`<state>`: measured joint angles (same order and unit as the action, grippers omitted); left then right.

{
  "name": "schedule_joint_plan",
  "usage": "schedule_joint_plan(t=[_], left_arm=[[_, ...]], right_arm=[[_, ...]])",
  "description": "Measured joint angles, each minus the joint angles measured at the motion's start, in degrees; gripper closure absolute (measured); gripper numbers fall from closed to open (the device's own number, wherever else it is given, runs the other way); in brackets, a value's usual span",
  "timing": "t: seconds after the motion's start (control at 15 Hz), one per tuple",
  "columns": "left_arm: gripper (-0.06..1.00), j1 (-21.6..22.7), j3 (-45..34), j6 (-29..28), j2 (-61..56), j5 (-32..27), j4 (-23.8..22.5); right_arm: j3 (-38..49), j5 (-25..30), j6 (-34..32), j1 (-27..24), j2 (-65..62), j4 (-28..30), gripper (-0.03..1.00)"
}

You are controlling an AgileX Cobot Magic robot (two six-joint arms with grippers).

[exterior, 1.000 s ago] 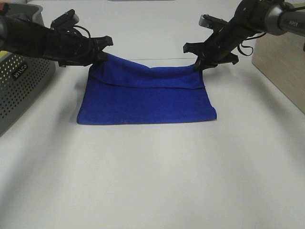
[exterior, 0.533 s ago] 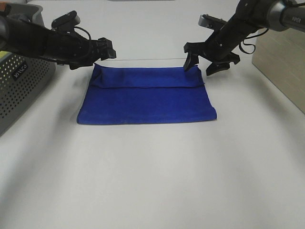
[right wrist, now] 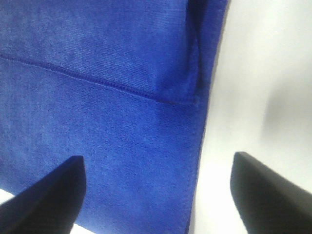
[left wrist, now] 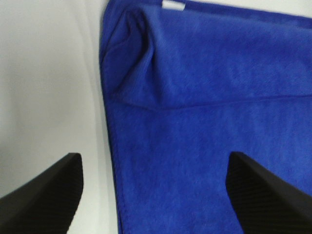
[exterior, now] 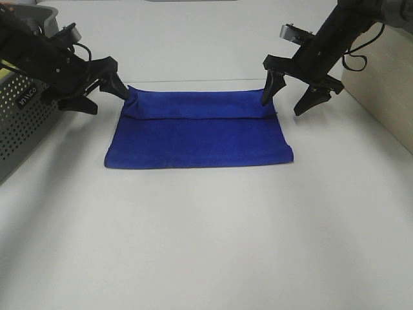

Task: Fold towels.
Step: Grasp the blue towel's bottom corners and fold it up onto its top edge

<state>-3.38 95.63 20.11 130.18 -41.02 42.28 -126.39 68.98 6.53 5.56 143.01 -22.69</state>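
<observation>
The royal-blue towel (exterior: pixel 199 130) lies folded flat on the white table, with a folded-over band along its far edge. My left gripper (exterior: pixel 103 97) is open and empty, just left of the towel's far left corner. My right gripper (exterior: pixel 289 101) is open and empty over the far right corner. The left wrist view shows the towel (left wrist: pixel 204 122) with its folded corner and a small white tag (left wrist: pixel 173 6). The right wrist view shows the towel (right wrist: pixel 97 117), its stitched fold edge and right border.
A grey perforated basket (exterior: pixel 22 123) stands at the left edge, close behind my left arm. A beige box or panel (exterior: pixel 381 97) stands at the right edge. The white table (exterior: pixel 206 239) stretches out in front of the towel.
Both grippers let go of the towel's far corners and opened. The lifted far edge dropped and now lies flat as a folded band. The left arm drew back to the left.
</observation>
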Motion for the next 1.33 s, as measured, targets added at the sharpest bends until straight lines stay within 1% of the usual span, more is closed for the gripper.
schedule_joint_plan(t=[0.13,0.2,0.33,0.47,0.6,0.8,0.87,0.93,1.0,1.07,1.13,1.2,1.33], left_arm=[[0.18,-0.1,0.0,-5.4,0.0,-2.3,-3.4],[0.18,-0.2,0.0,-6.8,0.0,-3.4,-4.5],[0.18,-0.2,-0.1,-8.5,0.0,-5.2,-5.0],[0.18,-0.7,-3.0,-8.9,-0.1,-4.5,-5.0],[0.19,-2.1,-8.1,-9.0,-0.2,0.5,-5.0],[0.19,-5.9,-10.5,-8.9,-0.9,7.2,-4.7],[0.2,-7.3,-10.7,-8.9,-0.9,9.2,-4.7],[0.24,-8.4,-10.7,-9.3,-0.8,10.1,-4.7],[0.29,-9.1,-10.7,-9.9,-0.6,10.4,-4.6],[0.36,-9.4,-10.7,-10.8,-0.2,10.5,-4.5],[0.46,-9.5,-10.7,-11.7,0.1,10.6,-4.2],[0.57,-9.5,-10.7,-12.2,0.3,10.6,-4.2],[0.8,-9.5,-10.7,-12.5,0.5,10.3,-4.2]], right_arm=[[2.2,0.1,-0.6,0.0,-1.0,-0.1,0.21],[4.3,0.2,-0.7,0.0,-2.0,0.1,0.21],[9.5,0.5,-0.2,0.0,-4.1,1.4,0.21],[13.2,0.7,0.7,0.0,-5.0,0.9,0.21],[16.0,0.5,1.4,0.0,-5.1,0.0,0.21],[19.2,-4.5,2.2,0.0,-5.1,-0.5,0.21],[19.4,-5.9,2.6,0.0,-5.1,-1.5,0.21],[19.4,-6.4,3.4,0.0,-5.0,-2.8,0.21],[19.4,-6.4,3.7,0.0,-4.5,-4.4,0.22],[19.4,-6.4,3.8,0.0,-4.2,-5.5,0.26],[19.7,-6.4,3.9,0.0,-3.8,-6.1,0.35],[19.7,-6.3,4.1,0.0,-3.6,-6.2,0.47],[19.9,-6.1,4.0,0.0,-3.1,-5.8,0.77]])
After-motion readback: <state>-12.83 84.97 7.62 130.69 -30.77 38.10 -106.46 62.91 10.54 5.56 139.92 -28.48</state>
